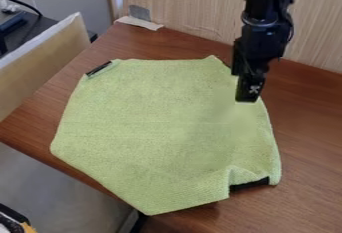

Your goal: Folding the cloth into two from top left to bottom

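Observation:
The gripper (247,97) hangs down from the top right over the upper right part of the green cloth (160,127). Spread over the brown table, the cloth lies mostly flat, with its lower left corner reaching past the table's front edge. A small fold stands up near its lower right corner, beside a black strip (250,184). Its upper left corner bears a dark tag (99,69). Whether the gripper touches the cloth cannot be told.
The brown table (307,122) extends to the right of the cloth. A wooden wall (180,12) rises behind it, with tape (139,23) at its foot. At the left stands a tan board (47,57).

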{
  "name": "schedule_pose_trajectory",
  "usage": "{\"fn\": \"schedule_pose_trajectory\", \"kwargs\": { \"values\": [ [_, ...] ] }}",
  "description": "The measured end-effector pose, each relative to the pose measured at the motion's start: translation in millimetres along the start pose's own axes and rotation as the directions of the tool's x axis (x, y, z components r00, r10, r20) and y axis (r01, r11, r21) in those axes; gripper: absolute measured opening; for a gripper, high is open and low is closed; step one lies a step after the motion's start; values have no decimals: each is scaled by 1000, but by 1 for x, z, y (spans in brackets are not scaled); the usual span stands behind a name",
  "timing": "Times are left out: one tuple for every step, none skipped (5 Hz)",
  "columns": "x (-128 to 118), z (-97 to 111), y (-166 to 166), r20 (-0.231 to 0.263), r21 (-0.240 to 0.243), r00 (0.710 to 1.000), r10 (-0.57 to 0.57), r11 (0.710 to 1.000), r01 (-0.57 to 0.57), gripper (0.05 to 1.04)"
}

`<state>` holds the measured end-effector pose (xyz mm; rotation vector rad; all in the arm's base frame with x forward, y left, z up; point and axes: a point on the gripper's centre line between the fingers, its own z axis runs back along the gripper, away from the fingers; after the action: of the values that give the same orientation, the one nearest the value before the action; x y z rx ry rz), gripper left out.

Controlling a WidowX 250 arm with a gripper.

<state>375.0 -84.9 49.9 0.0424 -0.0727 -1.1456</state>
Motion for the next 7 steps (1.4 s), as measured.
{"fn": "schedule_pose_trajectory", "kwargs": {
  "values": [
    [6, -5, 16, -17, 5, 999, -44, 999, 44, 1001],
    [15, -21, 30, -31, -12, 993, -112, 994, 111, 1001],
    [17, -30, 43, -44, -26, 986, -159, 987, 158, 1001],
    [15, -40, 53, -62, -40, 985, -161, 986, 159, 1001],
    [14, -40, 56, -66, -32, 986, -153, 988, 151, 947],
    [13, -47, 53, -60, -29, 989, -135, 991, 133, 663],
    [12, -50, 50, -56, -40, 991, -125, 992, 123, 370]
  ]
}}
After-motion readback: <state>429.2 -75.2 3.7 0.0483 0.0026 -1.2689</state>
